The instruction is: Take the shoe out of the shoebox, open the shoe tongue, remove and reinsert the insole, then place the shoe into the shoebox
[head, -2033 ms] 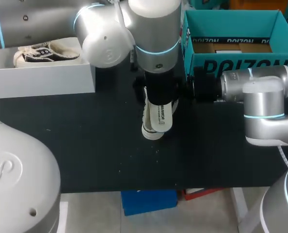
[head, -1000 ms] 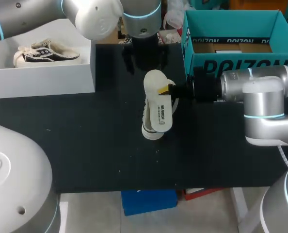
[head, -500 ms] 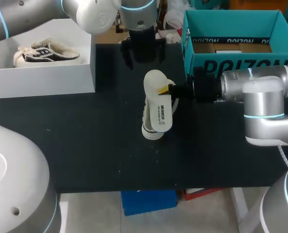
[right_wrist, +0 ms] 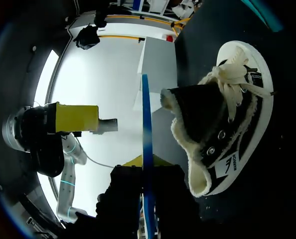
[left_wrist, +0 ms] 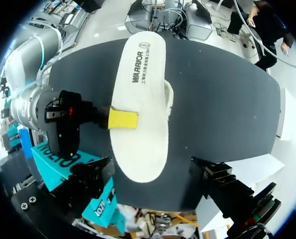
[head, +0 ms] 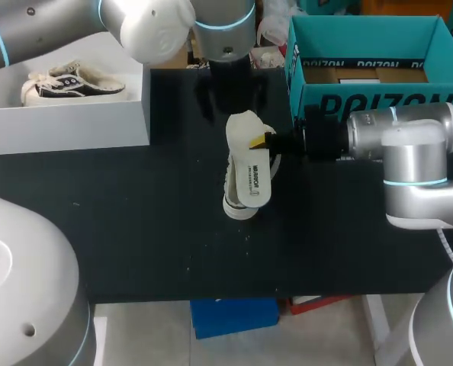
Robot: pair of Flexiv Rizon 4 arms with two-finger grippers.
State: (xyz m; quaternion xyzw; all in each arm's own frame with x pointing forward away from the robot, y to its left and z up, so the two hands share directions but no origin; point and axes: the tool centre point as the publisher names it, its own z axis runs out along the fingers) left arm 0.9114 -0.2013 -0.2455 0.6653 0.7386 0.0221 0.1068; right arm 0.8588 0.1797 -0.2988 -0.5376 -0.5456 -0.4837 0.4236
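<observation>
right jaws — clamping insole (head: 248,174) above shoe (right_wrist: 222,119) | left jaws — spread overhead

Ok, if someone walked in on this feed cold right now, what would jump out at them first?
The white insole gripped at mid-table in the right claw, directly over the black fleece-lined shoe on the dark table. Next, the left claw hanging open above the insole, and a second shoe sitting in the white shoebox at the left rear.
</observation>
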